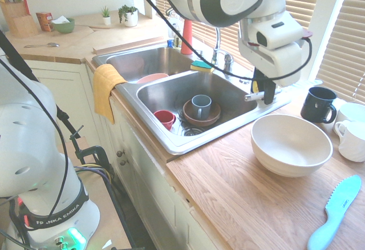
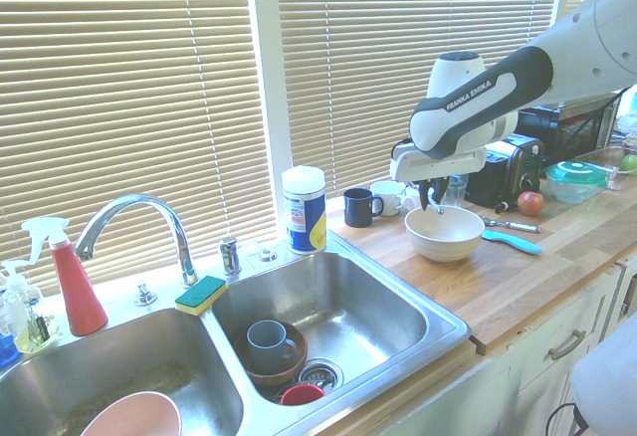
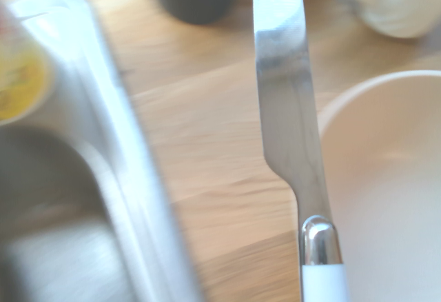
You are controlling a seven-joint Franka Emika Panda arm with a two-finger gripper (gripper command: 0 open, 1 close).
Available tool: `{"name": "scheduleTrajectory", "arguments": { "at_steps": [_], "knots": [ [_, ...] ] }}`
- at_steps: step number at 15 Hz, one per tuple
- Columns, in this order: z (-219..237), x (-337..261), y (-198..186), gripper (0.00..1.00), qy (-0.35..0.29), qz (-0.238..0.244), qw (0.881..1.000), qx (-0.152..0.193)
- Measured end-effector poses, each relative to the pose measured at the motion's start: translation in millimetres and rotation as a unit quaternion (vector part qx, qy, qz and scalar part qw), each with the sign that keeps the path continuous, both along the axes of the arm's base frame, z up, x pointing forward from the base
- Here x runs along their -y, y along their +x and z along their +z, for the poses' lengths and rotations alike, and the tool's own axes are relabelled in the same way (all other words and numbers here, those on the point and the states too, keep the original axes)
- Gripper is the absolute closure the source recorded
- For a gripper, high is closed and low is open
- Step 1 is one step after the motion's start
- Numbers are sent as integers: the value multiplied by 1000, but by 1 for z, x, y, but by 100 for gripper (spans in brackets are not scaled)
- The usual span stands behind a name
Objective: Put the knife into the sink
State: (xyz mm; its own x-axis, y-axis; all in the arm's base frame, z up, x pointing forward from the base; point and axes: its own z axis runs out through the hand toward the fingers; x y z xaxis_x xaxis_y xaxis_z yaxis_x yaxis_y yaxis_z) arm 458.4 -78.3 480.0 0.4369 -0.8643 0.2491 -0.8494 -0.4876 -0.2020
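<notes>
The gripper (image 1: 268,94) is closed on the knife (image 3: 286,102), apparently at its white handle, with the blade projecting from the fingers. The knife is in the air beside the sink (image 2: 445,334), near the pale bowl (image 1: 291,147), and not in a basin.

Principal risk: slippage. The handle looks smooth and narrow, and a grip at one end may let the blade swivel if it strikes anything. A release made too early, caused by misjudging the sink's edge, would likely leave the knife on the rim or the wooden counter (image 1: 228,184). A low crossing could catch the raised rim; a drop from height could bounce off the blue mug (image 2: 268,344) or the red cup (image 2: 302,394).

Edges and clearance: the pale bowl's lip and the dark mug (image 1: 318,105) crowd the counter side. The wipes canister (image 2: 305,212) stands at the sink's back corner, and the faucet (image 2: 149,207) rises behind the divider. The near basin's bare floor beside the brown bowl (image 1: 212,119) offers the best room for lowering.
</notes>
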Motion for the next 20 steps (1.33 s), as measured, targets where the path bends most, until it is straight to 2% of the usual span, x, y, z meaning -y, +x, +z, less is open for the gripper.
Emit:
{"name": "scheduleTrajectory", "arguments": {
  "at_steps": [4,7,15,20],
  "knots": [
    [-45,-103,-14,100,-14,107,994,-9],
    [-86,-146,-34,100,-19,138,990,-16],
    [-186,-219,-68,100,-17,146,989,-20],
    [-228,-218,-38,100,-23,128,991,-25]
  ]
}}
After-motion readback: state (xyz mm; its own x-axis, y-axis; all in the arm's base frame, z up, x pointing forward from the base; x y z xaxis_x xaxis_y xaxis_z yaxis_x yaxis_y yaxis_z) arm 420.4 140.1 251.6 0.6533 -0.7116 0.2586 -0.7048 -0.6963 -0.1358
